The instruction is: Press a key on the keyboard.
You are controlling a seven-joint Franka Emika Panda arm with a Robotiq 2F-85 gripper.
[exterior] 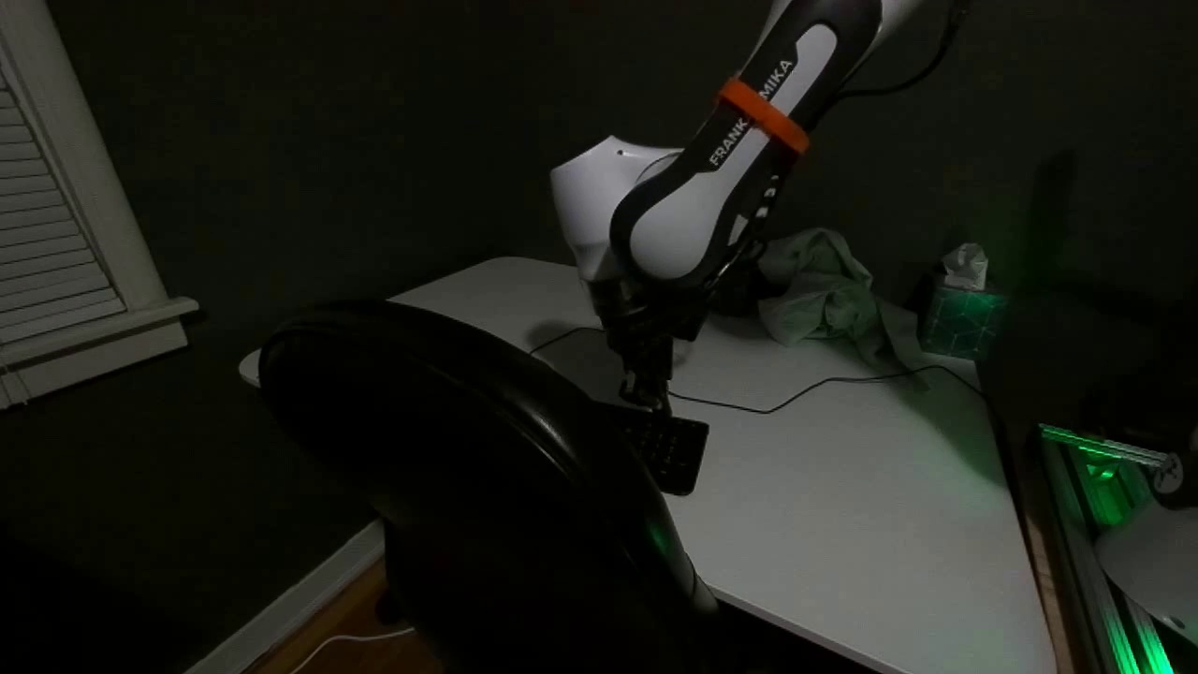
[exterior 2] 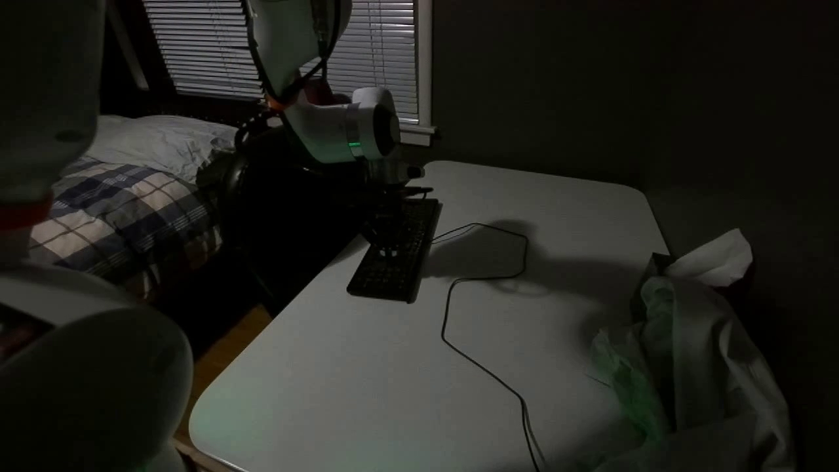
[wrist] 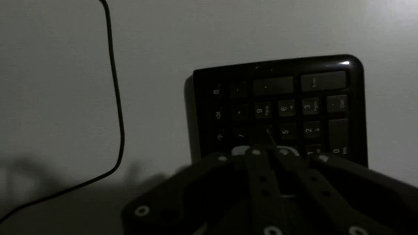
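The keyboard [wrist: 276, 122] lies flat on the white table [exterior 2: 367, 367], with the gripper [wrist: 266, 150] directed down over its number-pad end, fingers drawn narrowly together, though tip contact with the keys [wrist: 286, 107] cannot be confirmed in dim light.

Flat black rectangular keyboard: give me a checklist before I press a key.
1. Jaws shut: ok, they look closed.
2. Jaws aimed at the keyboard: ok, at the black number-pad keys.
3. Jaws touching a key: cannot tell, contact hidden.
4. Keyboard resting on the smooth white tabletop: ok.
5. Thin black cable clear of the jaws: ok in the wrist view.
6. Clear sight: not ok in an exterior view, where the big rounded black chair back hides part of the keyboard.
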